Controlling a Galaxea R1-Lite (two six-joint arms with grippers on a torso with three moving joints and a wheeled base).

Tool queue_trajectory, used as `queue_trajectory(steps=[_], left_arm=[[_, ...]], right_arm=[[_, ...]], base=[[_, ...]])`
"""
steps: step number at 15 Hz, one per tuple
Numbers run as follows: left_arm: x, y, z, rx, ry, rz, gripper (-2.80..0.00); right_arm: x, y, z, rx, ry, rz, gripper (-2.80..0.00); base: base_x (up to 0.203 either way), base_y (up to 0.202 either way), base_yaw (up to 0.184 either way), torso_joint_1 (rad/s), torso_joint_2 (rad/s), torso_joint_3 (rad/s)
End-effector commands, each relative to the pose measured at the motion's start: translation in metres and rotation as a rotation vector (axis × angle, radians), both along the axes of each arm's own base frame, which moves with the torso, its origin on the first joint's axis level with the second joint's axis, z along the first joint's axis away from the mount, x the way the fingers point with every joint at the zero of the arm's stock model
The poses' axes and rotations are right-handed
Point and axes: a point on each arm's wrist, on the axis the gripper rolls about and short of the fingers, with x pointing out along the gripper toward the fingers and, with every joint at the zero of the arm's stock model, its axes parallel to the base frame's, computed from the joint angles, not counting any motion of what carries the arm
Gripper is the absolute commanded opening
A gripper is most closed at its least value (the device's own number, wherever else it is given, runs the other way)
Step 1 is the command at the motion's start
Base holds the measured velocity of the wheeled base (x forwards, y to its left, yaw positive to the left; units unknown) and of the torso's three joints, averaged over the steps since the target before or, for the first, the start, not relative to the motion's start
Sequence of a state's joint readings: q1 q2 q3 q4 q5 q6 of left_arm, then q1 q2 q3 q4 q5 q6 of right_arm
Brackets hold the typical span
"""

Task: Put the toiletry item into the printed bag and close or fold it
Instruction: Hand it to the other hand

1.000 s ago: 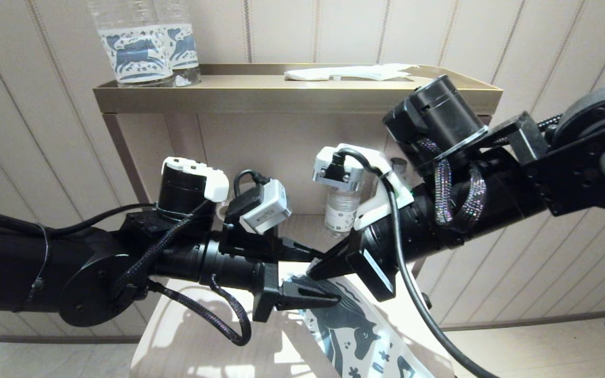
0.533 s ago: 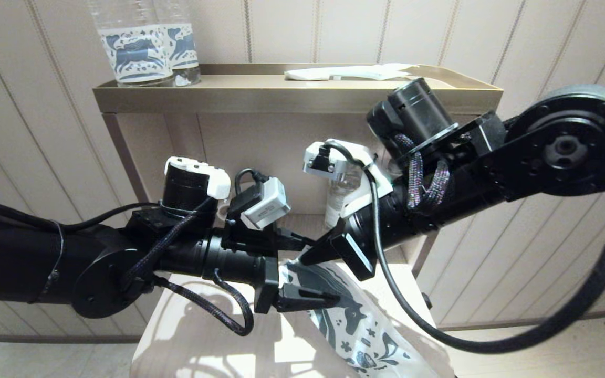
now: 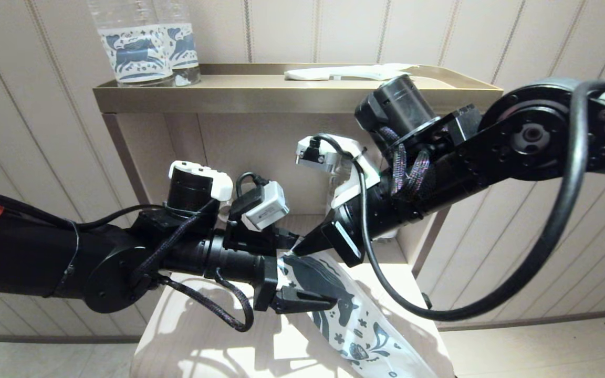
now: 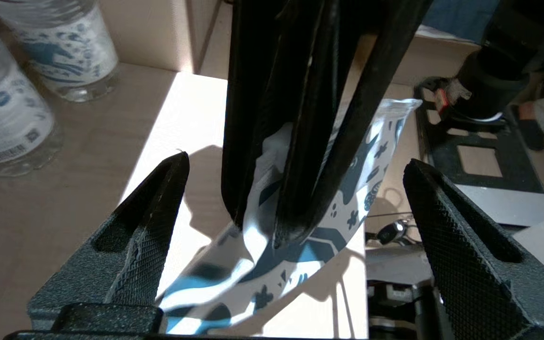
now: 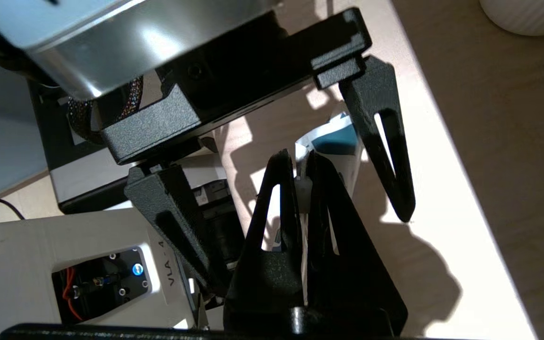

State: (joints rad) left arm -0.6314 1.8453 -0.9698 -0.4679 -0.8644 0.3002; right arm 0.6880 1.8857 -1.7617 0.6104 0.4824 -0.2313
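A: How is the printed bag [image 3: 352,320] held?

B: Its upper edge is pinched between the pressed-together fingers of the right gripper [image 3: 296,248]; in the right wrist view a strip of white is seen clamped between the two fingers [image 5: 276,198]. From that pinch the bag is hung down and away, above the pale tabletop [image 3: 187,336].

A: And the left gripper [image 3: 310,273]?

B: Its fingers [image 4: 149,226] are spread wide. The bag's top and the right gripper's closed tips are found between them, with neither finger seen touching the bag.

A: Where is the toothbrush?

B: It cannot be made out; whether it lies inside the bag cannot be told.

A: What else is seen?

B: Two horse-labelled bottles [image 3: 145,44] and a white packet [image 3: 350,72] are set on the shelf [image 3: 260,97] beyond the fingers.
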Motion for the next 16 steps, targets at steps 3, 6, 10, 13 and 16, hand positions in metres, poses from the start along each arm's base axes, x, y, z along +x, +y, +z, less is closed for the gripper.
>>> queue_trajectory(steps=[3,6,10,13,16], left_arm=[[-0.0023,0.0006,0.0029,-0.023,0.007,-0.053,0.00],[-0.0016,-0.0001,0.0029,-0.026,0.004,-0.057,0.00],[-0.0023,0.0004,0.0029,-0.031,0.003,-0.069,0.00],[-0.0021,0.0007,0.0043,-0.037,-0.006,-0.067,-2.80],[-0.0022,0.0002,0.0034,-0.036,-0.008,-0.069,-2.80]], right_arm=[[-0.0019,-0.0009,0.0011,0.018,0.016,0.028,-2.80],[-0.0014,-0.0040,0.0034,0.035,0.031,0.042,-2.80],[-0.0025,-0.0052,0.0050,0.032,0.043,0.048,-2.80],[-0.0025,-0.0052,0.0054,0.033,0.041,0.049,-2.80],[-0.0029,-0.0054,0.0068,0.036,0.037,0.049,-2.80]], base=[[0.000,0.000,0.000,0.000,0.00,0.000],[0.000,0.000,0.000,0.000,0.00,0.000],[0.000,0.000,0.000,0.000,0.00,0.000],[0.000,0.000,0.000,0.000,0.00,0.000],[0.000,0.000,0.000,0.000,0.00,0.000]])
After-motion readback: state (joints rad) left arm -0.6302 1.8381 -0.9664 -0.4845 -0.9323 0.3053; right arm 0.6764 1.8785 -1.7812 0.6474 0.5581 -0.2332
